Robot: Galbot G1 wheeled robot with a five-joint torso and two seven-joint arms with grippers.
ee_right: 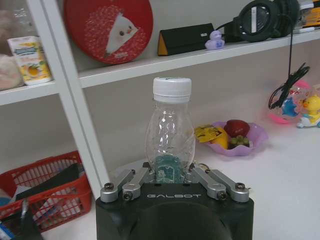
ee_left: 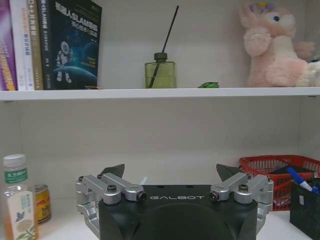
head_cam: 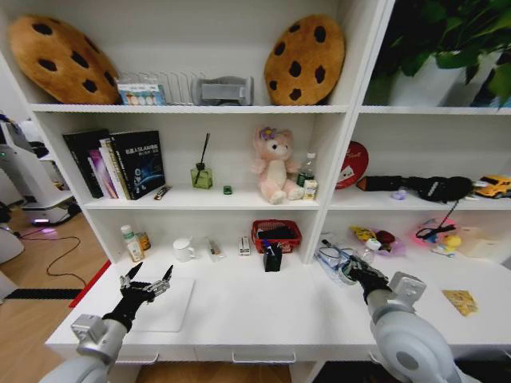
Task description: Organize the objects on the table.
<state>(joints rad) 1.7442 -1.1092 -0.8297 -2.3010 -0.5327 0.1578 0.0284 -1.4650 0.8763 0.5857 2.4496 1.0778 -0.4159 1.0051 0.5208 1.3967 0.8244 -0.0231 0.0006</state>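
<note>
Clear plastic bottle point(ee_right: 170, 127) is held tilted over the white table point(head_cam: 263, 315), pinched low down by the right gripper point(ee_right: 172, 175). Left gripper point(head_cam: 147, 286) hovers spread above the white pad point(head_cam: 166, 305), its nearer neighbour; shelves rise behind.

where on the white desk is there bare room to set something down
The widest bare patch on the desk runs along the front, between the white pad under the open left gripper and the right gripper, shut on the clear bottle. The back edge is crowded: red basket, black pen holder, mug.
</note>
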